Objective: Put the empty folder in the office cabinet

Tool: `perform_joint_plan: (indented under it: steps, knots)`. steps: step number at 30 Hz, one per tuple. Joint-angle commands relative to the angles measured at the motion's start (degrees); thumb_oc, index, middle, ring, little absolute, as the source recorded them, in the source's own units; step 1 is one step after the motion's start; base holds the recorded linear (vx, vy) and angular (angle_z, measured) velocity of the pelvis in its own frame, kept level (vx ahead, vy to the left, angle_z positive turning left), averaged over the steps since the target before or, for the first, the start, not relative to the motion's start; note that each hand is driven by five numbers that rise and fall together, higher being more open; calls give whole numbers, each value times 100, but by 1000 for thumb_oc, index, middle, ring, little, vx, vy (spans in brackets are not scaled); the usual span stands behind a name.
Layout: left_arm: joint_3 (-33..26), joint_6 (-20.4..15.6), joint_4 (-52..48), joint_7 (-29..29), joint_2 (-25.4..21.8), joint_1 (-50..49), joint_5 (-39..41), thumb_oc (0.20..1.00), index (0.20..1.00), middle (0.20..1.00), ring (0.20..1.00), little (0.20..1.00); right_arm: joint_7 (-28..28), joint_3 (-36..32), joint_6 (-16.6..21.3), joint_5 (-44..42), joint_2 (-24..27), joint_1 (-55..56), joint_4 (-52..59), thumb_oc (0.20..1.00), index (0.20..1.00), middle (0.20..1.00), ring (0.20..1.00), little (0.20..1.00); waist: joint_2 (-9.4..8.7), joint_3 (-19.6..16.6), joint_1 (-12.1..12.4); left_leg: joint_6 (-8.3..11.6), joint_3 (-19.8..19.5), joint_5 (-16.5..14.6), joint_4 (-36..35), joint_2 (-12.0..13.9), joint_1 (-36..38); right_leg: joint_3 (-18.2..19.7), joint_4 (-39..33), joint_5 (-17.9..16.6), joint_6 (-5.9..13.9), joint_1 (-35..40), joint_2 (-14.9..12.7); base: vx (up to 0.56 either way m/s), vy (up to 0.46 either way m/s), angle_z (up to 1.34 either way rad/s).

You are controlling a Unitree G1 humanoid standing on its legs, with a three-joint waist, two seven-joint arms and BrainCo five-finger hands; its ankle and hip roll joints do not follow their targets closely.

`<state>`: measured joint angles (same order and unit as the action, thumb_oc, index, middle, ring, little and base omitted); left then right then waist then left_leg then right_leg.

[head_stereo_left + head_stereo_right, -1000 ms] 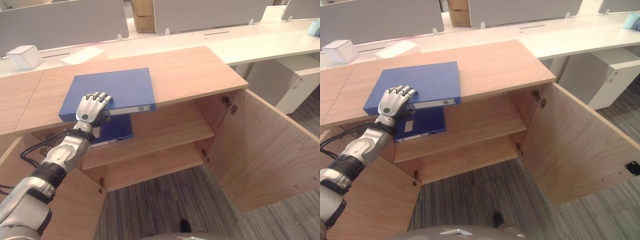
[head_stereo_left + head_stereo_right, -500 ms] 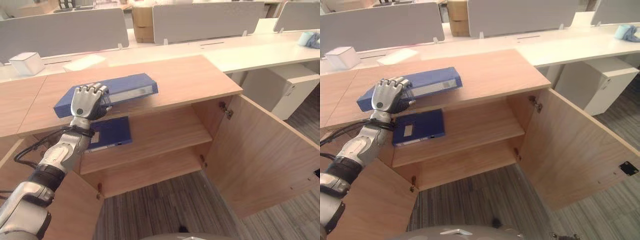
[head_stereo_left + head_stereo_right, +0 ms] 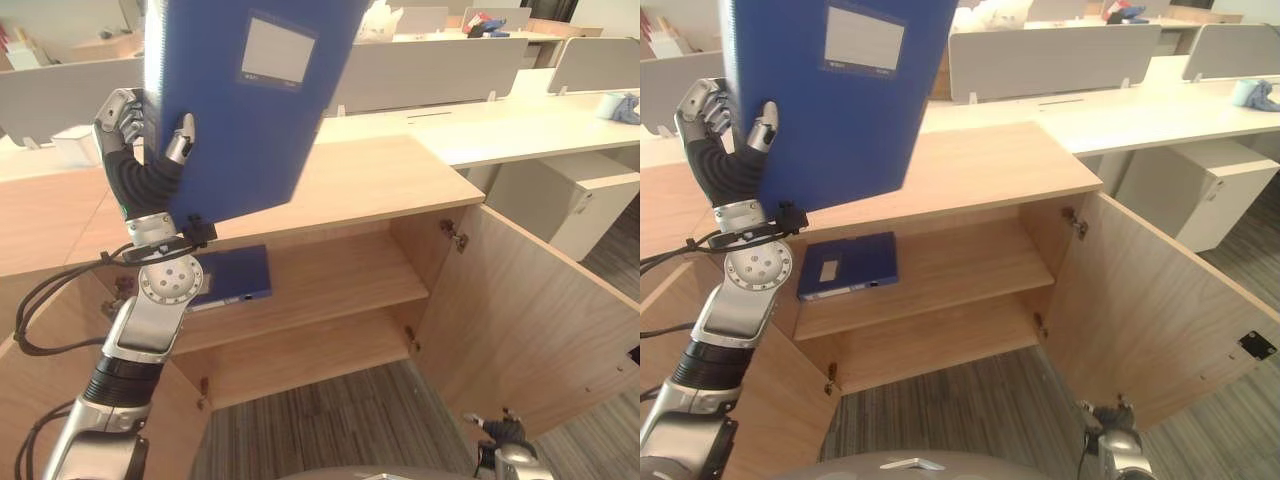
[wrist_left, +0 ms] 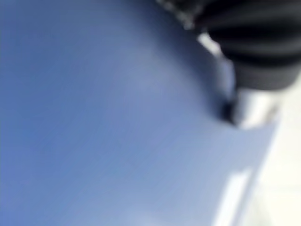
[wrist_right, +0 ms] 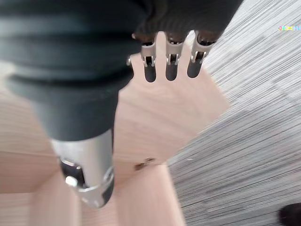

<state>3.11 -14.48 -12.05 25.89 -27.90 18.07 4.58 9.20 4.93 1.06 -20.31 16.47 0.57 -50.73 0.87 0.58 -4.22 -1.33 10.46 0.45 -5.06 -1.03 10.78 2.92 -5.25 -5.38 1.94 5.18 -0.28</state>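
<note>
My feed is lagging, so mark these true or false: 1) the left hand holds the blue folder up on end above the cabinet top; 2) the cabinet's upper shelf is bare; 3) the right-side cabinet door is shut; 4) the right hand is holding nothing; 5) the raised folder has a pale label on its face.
1) True. The left hand grips the blue folder upright, clear of the cabinet top.
2) False. A second blue folder lies flat on the upper shelf.
3) False. The right-side door stands swung open.
4) True. The right hand hangs low with relaxed fingers over the floor, holding nothing.
5) True. A pale label shows near the folder's top.
</note>
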Motion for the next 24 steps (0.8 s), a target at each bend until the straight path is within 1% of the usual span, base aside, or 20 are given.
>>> perform_joint_plan:
  steps: [1,2,3,4,6,7,9,11,12,14,16,17,18,20,23,24]
  knots:
    - [-356,-427,292,-268,-103,207,1120,200,200,200,200,200,79,-17,429,-426,358,-554,-21,1000,1000,1000,1000,1000,-105,-145,-6,268,-317,-539,6,103,-27,-149,30,448,379,357,-256,0,0,0]
    - [-295,-468,284,-553,7,4,1692,200,200,200,200,200,51,-24,505,-613,515,-732,512,1000,1000,1000,1000,1000,-122,-130,41,268,-325,-478,6,98,-35,-165,32,405,361,357,-264,29,10,4]
    - [-279,-445,253,-714,64,-130,1949,200,200,200,200,200,29,-61,534,-740,598,-783,807,1000,1000,1000,1000,1000,-118,-130,64,262,-348,-525,6,102,-13,-185,34,452,363,390,-266,-33,-2,3]
    - [-263,-417,217,-817,103,-279,2121,200,200,200,200,200,13,-119,584,-876,670,-838,1103,1000,1000,1000,1000,1000,-138,-115,92,260,-351,-471,6,100,-37,-188,36,409,354,365,-274,23,13,5]
    - [-202,-340,182,-1093,182,-614,2460,200,200,200,200,200,-6,-191,660,-1019,878,-986,1719,1000,1000,1000,1000,1000,-147,-93,144,249,-378,-522,6,100,0,-213,35,462,356,413,-281,10,14,5]
    - [-210,-287,178,-1184,215,-778,2558,200,200,200,200,200,-18,-226,689,-1089,955,-1025,1987,1000,1000,1000,1000,1000,-156,-87,172,245,-387,-522,6,96,2,-228,35,465,352,423,-286,-1,6,3]
    - [-186,-247,181,-1252,235,-875,2581,200,200,200,200,200,-39,-235,727,-1173,1024,-1080,2186,1000,1000,1000,1000,1000,-161,-83,192,242,-397,-523,6,95,4,-240,35,468,352,429,-290,-3,3,4]
    - [-110,-144,189,-1405,265,-1087,2666,200,200,200,200,200,-120,-252,791,-1453,1198,-1293,2534,1000,1000,1000,1000,1000,-195,-66,258,239,-414,-519,6,93,-3,-261,31,475,348,430,-294,-8,3,9]
    - [-8,-37,190,-1553,295,-1251,2717,200,200,200,200,200,-278,-125,807,-1796,1331,-1482,2873,1000,1000,1000,1000,1000,-229,-48,315,239,-427,-510,6,90,-6,-282,27,475,345,434,-294,-10,0,8]
    - [97,50,114,-1706,299,-1364,2781,200,200,200,200,200,-513,63,805,-2198,1416,-1638,3188,1000,1000,1000,1000,1000,-261,-25,364,243,-438,-498,6,95,-20,-295,25,475,346,426,-296,-7,-2,3]
    - [195,126,15,-1858,282,-1484,2885,200,200,200,200,200,-785,249,857,-2763,1338,-1722,3547,1000,1000,1000,1000,1000,-289,2,417,244,-453,-488,6,98,-34,-310,25,471,346,414,-299,-13,-7,5]
    - [191,129,9,-1860,281,-1491,2888,200,200,200,200,200,-787,251,857,-2769,1339,-1717,3549,1000,1000,1000,1000,1000,-290,-1,414,244,-453,-488,6,98,-33,-310,25,472,346,414,-299,-3,-4,6]
    - [297,203,-82,-1988,278,-1562,2971,200,200,200,200,200,-982,452,886,-3171,1202,-1788,3837,1000,1000,1000,1000,1000,-303,7,459,248,-456,-476,6,104,-48,-315,25,473,347,408,-302,-2,-3,6]
    - [391,256,-163,-2091,261,-1629,3034,200,200,200,200,200,-1130,696,891,-3381,1117,-1902,4130,1000,1000,1000,1000,1000,-318,16,499,250,-460,-466,6,109,-67,-330,25,474,344,392,-303,-5,-6,4]
    - [490,273,-237,-2121,258,-1619,3066,200,200,200,200,200,-1142,885,973,-3530,979,-2114,4177,1000,1000,1000,1000,1000,-329,22,527,251,-472,-459,6,109,-81,-340,25,466,343,383,-308,0,0,0]
    - [623,262,-329,-2150,288,-1579,3123,200,200,200,200,200,-1071,1091,1032,-3609,822,-2443,4091,1000,1000,1000,1000,1000,-338,22,575,249,-479,-453,6,113,-94,-351,25,465,336,371,-310,0,0,0]
